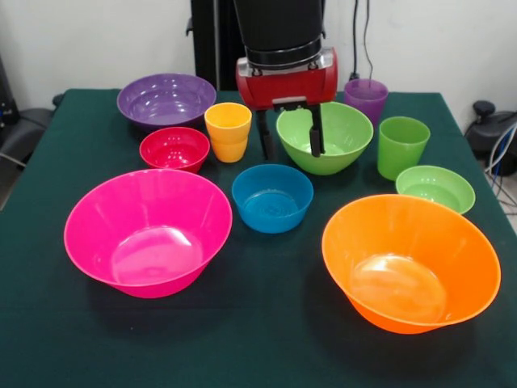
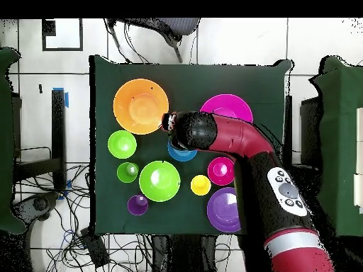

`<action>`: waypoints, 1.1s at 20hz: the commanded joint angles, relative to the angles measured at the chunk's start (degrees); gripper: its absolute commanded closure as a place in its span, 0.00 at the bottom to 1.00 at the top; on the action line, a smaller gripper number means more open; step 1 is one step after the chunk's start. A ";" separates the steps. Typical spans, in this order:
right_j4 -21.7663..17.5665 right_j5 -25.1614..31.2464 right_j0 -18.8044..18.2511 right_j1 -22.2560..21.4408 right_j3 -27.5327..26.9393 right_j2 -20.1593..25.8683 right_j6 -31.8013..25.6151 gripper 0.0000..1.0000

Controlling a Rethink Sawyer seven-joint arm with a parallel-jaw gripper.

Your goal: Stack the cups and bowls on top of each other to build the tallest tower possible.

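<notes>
Every cup and bowl stands upright and apart from the others on the dark green table (image 1: 266, 339); nothing is nested. My gripper (image 1: 291, 133) hangs open and empty. One finger is beside the yellow-orange cup (image 1: 229, 131) and the other is in front of the medium green bowl (image 1: 343, 139). Below and slightly behind the gripper sits the blue bowl (image 1: 272, 197), half hidden under my arm (image 2: 213, 134) in the overhead view. Also on the table are the pink bowl (image 1: 148, 230), orange bowl (image 1: 410, 260), purple bowl (image 1: 166, 100), red bowl (image 1: 174, 148), light green bowl (image 1: 435, 187), green cup (image 1: 402, 145) and purple cup (image 1: 366, 99).
The bowls and cups crowd the table, with narrow gaps between them. A strip of bare cloth runs along the front edge, before the pink and orange bowls. Cables (image 2: 78, 241) and a chair (image 2: 159, 28) lie on the floor around the table.
</notes>
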 commanded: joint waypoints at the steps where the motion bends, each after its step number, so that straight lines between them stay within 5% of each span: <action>1: -5.74 -6.16 2.10 3.98 3.44 -0.10 2.99 0.00; 22: -7.27 -9.23 4.20 5.84 2.97 -2.65 3.73 0.00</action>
